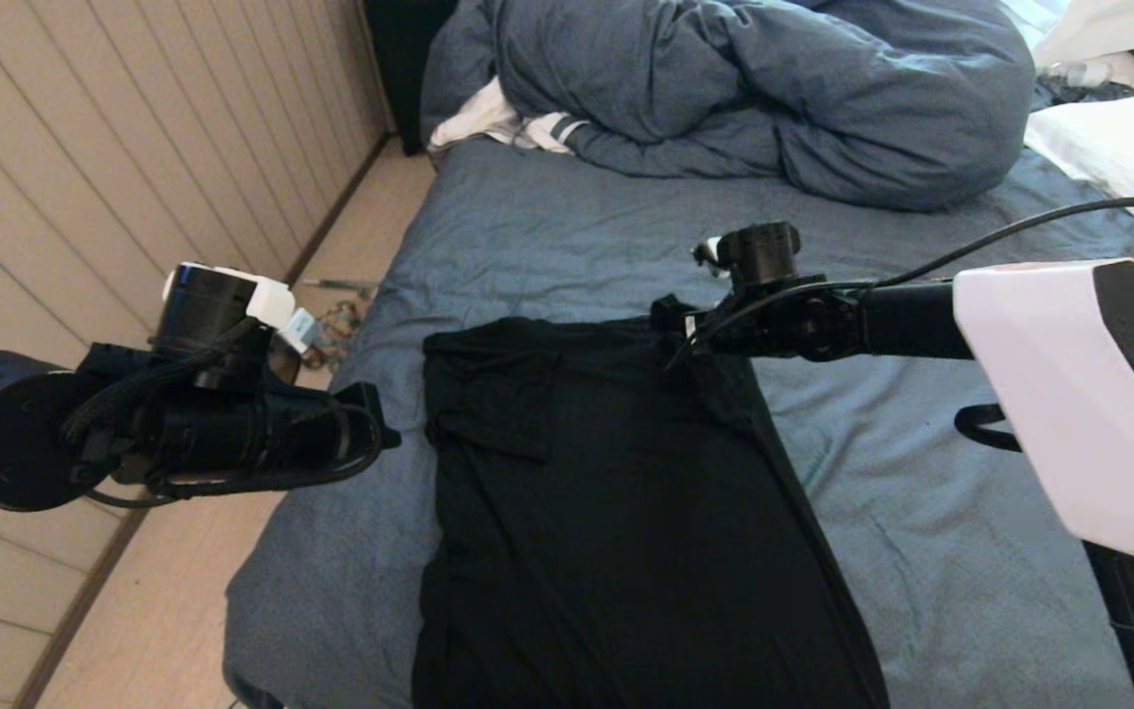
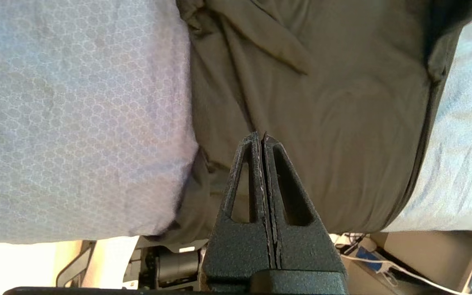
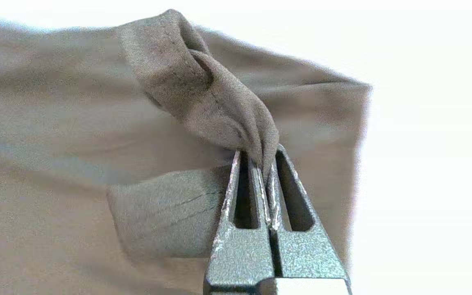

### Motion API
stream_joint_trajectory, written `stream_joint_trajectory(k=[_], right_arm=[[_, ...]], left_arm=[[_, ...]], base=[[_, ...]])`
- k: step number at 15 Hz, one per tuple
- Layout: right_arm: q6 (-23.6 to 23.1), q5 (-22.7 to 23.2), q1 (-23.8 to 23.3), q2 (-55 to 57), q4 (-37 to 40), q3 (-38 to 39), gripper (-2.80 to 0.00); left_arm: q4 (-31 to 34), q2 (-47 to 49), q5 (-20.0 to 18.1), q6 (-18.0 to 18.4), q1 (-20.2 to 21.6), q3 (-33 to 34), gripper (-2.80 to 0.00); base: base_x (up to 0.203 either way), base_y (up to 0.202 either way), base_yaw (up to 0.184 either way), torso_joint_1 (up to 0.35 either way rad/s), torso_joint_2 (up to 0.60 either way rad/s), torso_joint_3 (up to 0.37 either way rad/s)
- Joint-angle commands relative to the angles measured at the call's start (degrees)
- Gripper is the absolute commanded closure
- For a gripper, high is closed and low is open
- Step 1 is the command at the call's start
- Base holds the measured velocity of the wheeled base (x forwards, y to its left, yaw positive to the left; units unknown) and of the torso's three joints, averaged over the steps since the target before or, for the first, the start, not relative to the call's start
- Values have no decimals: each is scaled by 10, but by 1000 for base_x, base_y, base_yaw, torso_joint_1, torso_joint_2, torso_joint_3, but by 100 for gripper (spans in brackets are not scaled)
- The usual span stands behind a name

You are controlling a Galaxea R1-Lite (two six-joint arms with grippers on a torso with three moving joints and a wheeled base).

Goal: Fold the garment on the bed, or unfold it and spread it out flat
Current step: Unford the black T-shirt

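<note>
Fabric of the black T-shirt (image 1: 616, 512) lies partly folded on the bed (image 1: 921, 551), near hem draped over its edge. Left gripper (image 2: 260, 137) hovers pressed together, empty. Farther off, right gripper (image 3: 262, 164) pinches the far corner; folding looks barely begun.

Bunched blue-grey duvet (image 1: 774, 89), top centre; white-and-striped cloth (image 1: 503, 123) at its left; white pillow (image 1: 1128, 148), upper right; beige panelled wall (image 1: 104, 148), left.

Right end effector (image 1: 670, 317) pinched closed at arm's reach, left end effector (image 1: 385, 433) closed, hovering aside
</note>
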Motion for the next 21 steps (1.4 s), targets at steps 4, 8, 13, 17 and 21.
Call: stream_joint_trajectory(k=[4,8,13,17,21], right_arm=[[-1,0,-92,-42,-2,30,0],[-1,4,-156,-38,-5,64,0],[-6,10,-187,-14,-48,94,0],[-5,10,-205,-3,-50,99,-280],[-3,10,-231,-22,-51,132,-280]], left_arm=[[0,0,0,-2,0,0,0],[0,5,1,-2,-7,2,0],[0,16,1,-2,-13,3,0],[-1,32,2,-2,-17,1,0],[-2,37,2,-2,-20,1,0]], base=[[0,0,0,0,0,0],[0,0,0,0,0,0],[0,0,0,0,0,0],[0,0,0,0,0,0],[0,0,0,0,0,0]])
